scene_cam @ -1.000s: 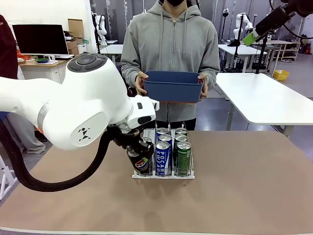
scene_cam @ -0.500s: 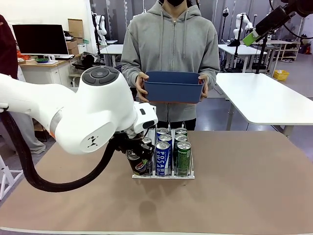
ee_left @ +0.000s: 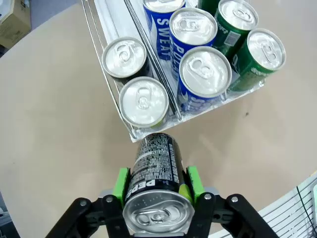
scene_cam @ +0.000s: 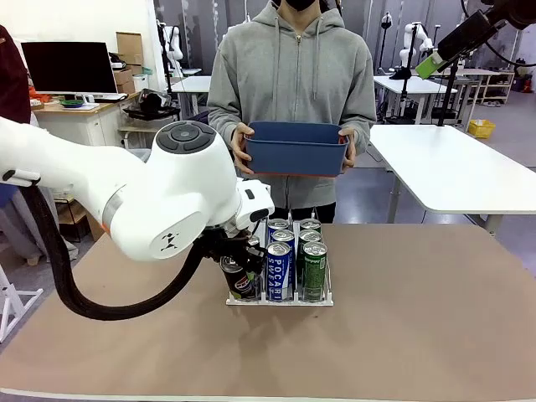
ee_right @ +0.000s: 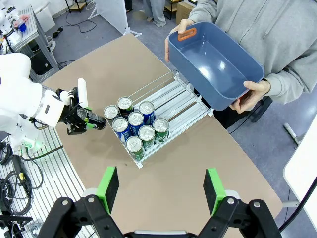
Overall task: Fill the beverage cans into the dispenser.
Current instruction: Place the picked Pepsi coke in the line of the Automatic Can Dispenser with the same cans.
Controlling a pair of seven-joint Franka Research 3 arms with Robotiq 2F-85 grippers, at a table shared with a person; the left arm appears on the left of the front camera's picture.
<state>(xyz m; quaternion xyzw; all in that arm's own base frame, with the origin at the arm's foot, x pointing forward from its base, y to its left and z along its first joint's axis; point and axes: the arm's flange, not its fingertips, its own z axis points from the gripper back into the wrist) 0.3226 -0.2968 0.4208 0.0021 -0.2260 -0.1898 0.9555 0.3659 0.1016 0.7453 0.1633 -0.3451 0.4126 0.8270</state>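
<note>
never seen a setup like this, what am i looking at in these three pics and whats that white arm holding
These are three cameras on one moment. The front view looks across a brown table at a person in a grey hoodie holding an empty blue plastic bin. The big white shape is the robot's left arm. The other two cameras sit on the arms' wrists and look down along each two-finger gripper.

On the table stands a low clear three-lane rack with wire dividers, the dispenser. It holds eight slim cans: two silver-topped ones in one lane, three blue-and-white Pocari Sweat, three green.

The left gripper is shut on a black Pepsi can, tilted, just in front of the lane that holds two. The right gripper hangs open high above, holding nothing.
</note>
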